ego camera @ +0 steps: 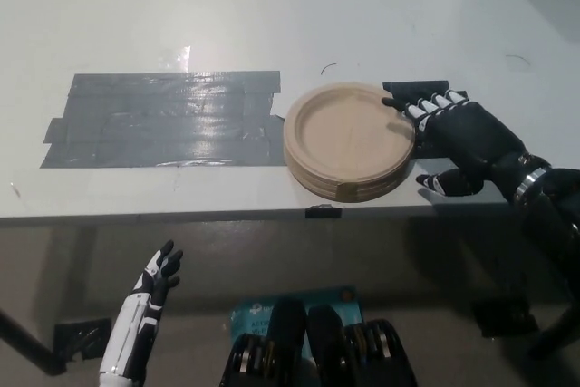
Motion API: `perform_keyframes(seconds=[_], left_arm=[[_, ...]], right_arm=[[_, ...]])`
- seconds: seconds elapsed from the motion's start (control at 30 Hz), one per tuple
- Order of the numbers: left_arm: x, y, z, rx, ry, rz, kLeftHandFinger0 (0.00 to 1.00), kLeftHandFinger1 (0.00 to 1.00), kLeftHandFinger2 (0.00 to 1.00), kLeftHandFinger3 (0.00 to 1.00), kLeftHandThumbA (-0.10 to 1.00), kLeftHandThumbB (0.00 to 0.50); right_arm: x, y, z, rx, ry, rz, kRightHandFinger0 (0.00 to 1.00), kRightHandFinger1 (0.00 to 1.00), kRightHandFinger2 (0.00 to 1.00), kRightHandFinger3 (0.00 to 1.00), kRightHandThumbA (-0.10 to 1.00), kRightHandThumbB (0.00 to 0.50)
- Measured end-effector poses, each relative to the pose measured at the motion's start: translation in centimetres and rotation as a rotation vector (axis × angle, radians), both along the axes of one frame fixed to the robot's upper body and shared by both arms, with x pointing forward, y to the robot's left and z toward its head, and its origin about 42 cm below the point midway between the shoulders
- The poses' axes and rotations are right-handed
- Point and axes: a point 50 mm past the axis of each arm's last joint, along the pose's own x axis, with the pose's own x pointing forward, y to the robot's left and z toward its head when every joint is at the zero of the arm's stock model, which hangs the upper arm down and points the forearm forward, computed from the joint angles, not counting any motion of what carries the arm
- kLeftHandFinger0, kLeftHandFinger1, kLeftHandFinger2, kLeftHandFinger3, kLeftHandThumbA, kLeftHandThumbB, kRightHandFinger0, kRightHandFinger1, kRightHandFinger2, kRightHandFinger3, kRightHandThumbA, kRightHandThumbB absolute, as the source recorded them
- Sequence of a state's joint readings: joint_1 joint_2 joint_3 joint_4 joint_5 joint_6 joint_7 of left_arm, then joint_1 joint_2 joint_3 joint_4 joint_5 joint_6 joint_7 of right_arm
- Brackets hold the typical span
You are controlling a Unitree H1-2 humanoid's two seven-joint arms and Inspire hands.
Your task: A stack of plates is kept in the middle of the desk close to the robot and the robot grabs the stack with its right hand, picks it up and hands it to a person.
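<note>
A stack of tan plates (348, 140) sits on the white desk (272, 15), close to its near edge and just right of a wide patch of grey tape (163, 131) stuck to the surface. The robot's black right hand (453, 138) lies at the stack's right side, palm toward it, its black-tipped fingers (419, 108) spread along the far right rim and its thumb (441, 183) jutting out low near the desk edge, apart from the stack. The hand is released and grips nothing; whether the fingertips actually touch the rim cannot be told from this angle. A second, smaller piece of dark tape (410, 88) shows on the desk just behind the fingers. The stack rests flat on the desk, its front edge just short of a small black clip (323, 213) fixed at the desk's rim. The white left hand (156, 280) hangs below the desk's edge at lower left, fingers loosely apart and holding nothing, well away from the plates.
</note>
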State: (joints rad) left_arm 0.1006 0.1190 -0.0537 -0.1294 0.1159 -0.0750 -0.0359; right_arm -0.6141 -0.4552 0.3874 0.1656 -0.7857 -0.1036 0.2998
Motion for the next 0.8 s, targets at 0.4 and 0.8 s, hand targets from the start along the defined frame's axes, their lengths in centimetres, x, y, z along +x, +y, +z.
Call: perform_keyframes(seconds=[0.4,0.8], left_arm=[[0.0,0.0,0.0,-0.001,-0.001,-0.002,1.00,1.00,1.00,1.00,1.00,0.001],[0.2,-0.1,0.1,-0.001,-0.006,-0.003,1.00,1.00,1.00,1.00,1.00,0.006]], right_arm=[[0.2,1.7,-1.3,-0.028,0.019,0.010,1.00,1.00,1.00,1.00,0.80,0.500],[0.8,2.9,-1.4,-0.038,-0.020,0.015,1.00,1.00,1.00,1.00,0.80,0.500]])
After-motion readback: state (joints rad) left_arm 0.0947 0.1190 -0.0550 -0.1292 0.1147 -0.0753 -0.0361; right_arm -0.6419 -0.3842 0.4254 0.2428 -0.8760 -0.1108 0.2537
